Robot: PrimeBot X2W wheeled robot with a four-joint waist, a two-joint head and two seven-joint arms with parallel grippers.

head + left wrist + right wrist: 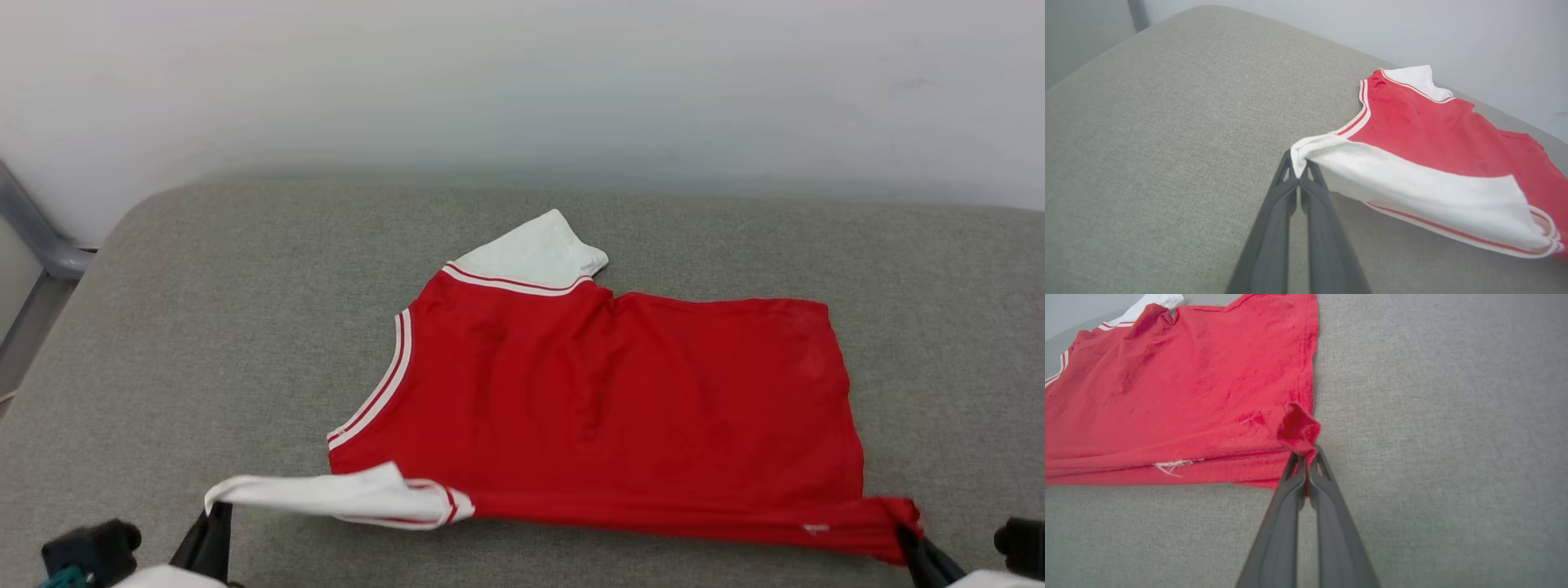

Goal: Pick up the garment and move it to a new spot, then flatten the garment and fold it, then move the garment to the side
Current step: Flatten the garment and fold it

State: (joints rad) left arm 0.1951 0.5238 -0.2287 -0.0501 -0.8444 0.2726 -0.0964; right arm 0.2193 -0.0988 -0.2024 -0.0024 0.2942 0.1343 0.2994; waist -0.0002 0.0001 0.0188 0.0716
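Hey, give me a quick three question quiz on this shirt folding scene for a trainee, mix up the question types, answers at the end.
1. True or false: the left end effector is shut on a white sleeve of the garment.
2. Which part does the right end effector pinch? A) the neckline B) a red bottom corner C) the far sleeve
3. Fill in: the garment lies on a ___ padded surface.
Key: 1 true; 2 B; 3 grey.

The garment (604, 392) lies on the cushion (204, 327), with the wall (522, 82) behind it. The left gripper (215, 516) meets the garment's near left corner, and the right gripper (906, 536) meets its near right corner.
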